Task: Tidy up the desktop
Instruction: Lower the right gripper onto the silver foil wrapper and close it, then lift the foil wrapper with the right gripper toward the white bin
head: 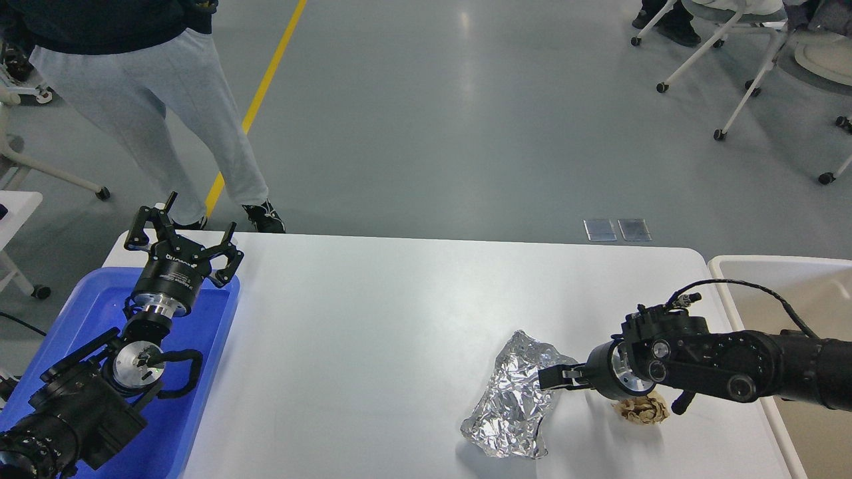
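Observation:
The white desktop (399, 319) fills the middle of the head view. A crumpled sheet of silver foil (512, 406) lies on it at the front right. My right gripper (556, 376) reaches in from the right, and its fingertips touch the foil's right edge. Its fingers show as one dark bar, so I cannot tell whether they are open or shut. A small crumpled brown paper ball (642, 408) lies on the desktop just under my right wrist. My left gripper (198, 223) is open and empty, held above the far end of the blue tray (213, 346).
The blue tray stands at the desktop's left edge. A beige bin (785, 279) stands at its right edge, under my right arm. A person in grey trousers (166, 113) stands behind the far left corner. Wheeled chairs (739, 53) stand far back on the right.

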Controlling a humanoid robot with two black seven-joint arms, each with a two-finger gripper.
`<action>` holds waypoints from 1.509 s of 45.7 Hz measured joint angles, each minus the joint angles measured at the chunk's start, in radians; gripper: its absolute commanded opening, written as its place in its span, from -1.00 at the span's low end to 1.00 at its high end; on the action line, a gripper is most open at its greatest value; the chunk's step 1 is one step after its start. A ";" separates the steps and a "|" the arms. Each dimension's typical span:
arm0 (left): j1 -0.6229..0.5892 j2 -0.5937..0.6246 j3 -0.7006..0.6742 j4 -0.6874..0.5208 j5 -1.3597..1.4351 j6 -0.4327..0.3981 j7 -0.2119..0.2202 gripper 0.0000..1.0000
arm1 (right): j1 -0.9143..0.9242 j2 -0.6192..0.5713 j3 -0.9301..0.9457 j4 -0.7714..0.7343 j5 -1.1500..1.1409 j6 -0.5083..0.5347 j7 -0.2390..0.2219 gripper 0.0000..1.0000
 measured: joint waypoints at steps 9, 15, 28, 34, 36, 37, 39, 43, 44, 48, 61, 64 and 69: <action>0.000 0.000 0.000 0.000 0.000 0.000 0.000 1.00 | -0.013 0.009 -0.002 -0.011 -0.031 -0.003 0.004 -1.00; 0.000 0.000 0.000 0.000 0.000 0.000 0.000 1.00 | -0.016 0.011 -0.003 -0.018 -0.052 -0.004 0.005 -1.00; 0.000 0.000 0.000 0.000 0.000 0.000 0.000 1.00 | -0.011 0.010 -0.007 -0.023 -0.077 -0.002 0.010 -1.00; 0.000 0.000 0.000 0.000 0.000 0.000 0.000 1.00 | -0.007 0.009 -0.014 -0.023 -0.086 -0.002 0.011 -1.00; 0.000 0.000 0.000 0.000 0.000 0.000 0.000 1.00 | -0.003 0.008 -0.016 -0.023 -0.088 -0.001 0.011 -1.00; 0.000 0.000 0.000 0.000 0.000 0.000 0.000 1.00 | -0.001 0.007 -0.016 -0.023 -0.088 0.000 0.011 -1.00; 0.000 0.000 0.000 0.000 0.000 0.000 0.000 1.00 | 0.006 0.005 -0.018 -0.022 -0.088 0.001 0.011 -1.00; 0.000 0.000 0.000 0.000 0.000 0.000 0.000 1.00 | 0.026 -0.003 -0.025 -0.016 -0.085 0.005 0.011 -1.00; 0.000 0.000 0.000 0.000 0.000 0.000 0.000 1.00 | 0.032 -0.006 -0.028 -0.013 -0.083 0.007 0.011 -1.00; 0.000 0.000 0.000 0.000 0.000 0.000 0.000 1.00 | 0.070 -0.027 -0.044 0.005 -0.062 0.023 0.009 -1.00; -0.001 0.000 0.000 0.000 0.000 0.000 0.000 1.00 | 0.287 -0.154 -0.099 0.141 0.027 0.090 0.007 -1.00; -0.001 0.000 0.000 0.000 0.000 0.000 0.000 1.00 | 0.357 -0.194 -0.110 0.187 0.043 0.105 0.006 -1.00; 0.000 0.000 0.000 0.000 0.001 0.000 0.000 1.00 | 0.459 -0.251 -0.142 0.247 0.060 0.121 0.005 -1.00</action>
